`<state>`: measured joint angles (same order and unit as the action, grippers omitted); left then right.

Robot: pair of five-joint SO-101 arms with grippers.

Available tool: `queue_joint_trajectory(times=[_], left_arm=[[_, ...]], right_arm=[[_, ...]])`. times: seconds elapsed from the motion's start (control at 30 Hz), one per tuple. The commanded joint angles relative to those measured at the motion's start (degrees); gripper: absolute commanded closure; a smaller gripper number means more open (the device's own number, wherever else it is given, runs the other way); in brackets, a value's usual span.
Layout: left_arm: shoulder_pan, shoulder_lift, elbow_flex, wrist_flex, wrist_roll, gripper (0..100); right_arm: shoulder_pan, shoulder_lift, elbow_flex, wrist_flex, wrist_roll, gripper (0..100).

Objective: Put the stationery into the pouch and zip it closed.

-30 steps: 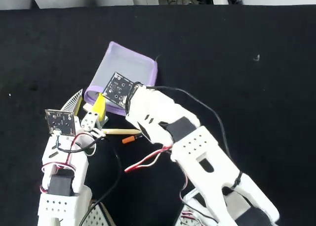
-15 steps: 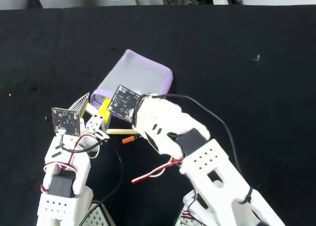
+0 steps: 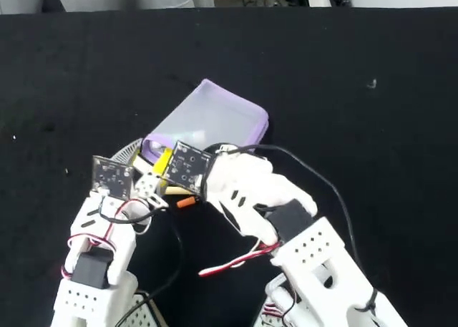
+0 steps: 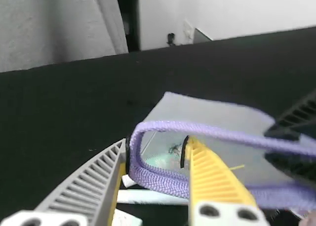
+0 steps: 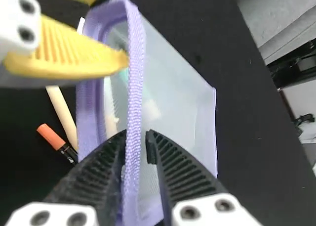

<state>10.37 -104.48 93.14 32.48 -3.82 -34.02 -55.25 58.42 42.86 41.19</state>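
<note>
The translucent purple pouch [image 3: 215, 119] is held up mid-table with its mouth facing the arms. My right gripper [image 5: 133, 137] is shut on the pouch's purple rim [image 5: 132, 77], its black fingers pinching the strap. My left gripper [image 4: 155, 147] is open at the end of the mouth. Its grey finger [image 4: 89, 186] is outside the rim and its yellow finger [image 4: 207, 181] lies over the opening. A wooden pencil [image 5: 61, 117] and an orange-capped pen [image 3: 184, 202] lie on the table just outside the mouth. Pale items show faintly through the pouch wall [image 5: 163, 117].
The black table [image 3: 372, 127] stretches wide to the right and far side of the pouch. Both arms crowd the near side, with loose wires [image 3: 229, 259] trailing between their bases. A wall and dark furniture stand past the table's far edge.
The pouch has shifted to the right and turned a little, and both grippers have moved right with it. The pencil is now mostly covered by the arms.
</note>
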Motion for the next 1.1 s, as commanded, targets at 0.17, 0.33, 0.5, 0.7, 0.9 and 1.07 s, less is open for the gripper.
queue_joint_trajectory(times=[0.17,0.33,0.5,0.7,0.9,1.07], left_arm=[[6.7,-0.1,-4.1,2.5,-0.6,81],[6.6,-0.2,-5.5,6.6,-0.6,81],[6.7,-0.2,-10.9,15.3,-0.6,81],[6.9,-0.2,-16.0,23.0,-0.6,81],[7.3,-0.2,-16.3,23.0,-1.0,80],[6.5,-0.2,-14.3,20.6,-1.1,80]], right_arm=[[-7.1,-8.5,1.1,5.2,4.7,98.7],[-7.2,-13.4,1.2,9.2,7.6,98.7],[-7.2,-14.3,1.4,10.3,8.4,98.7],[-7.6,-14.8,1.5,13.2,11.6,98.7],[-7.6,-14.9,0.9,14.1,11.9,98.7],[-9.8,-16.2,0.7,15.1,11.8,98.7]])
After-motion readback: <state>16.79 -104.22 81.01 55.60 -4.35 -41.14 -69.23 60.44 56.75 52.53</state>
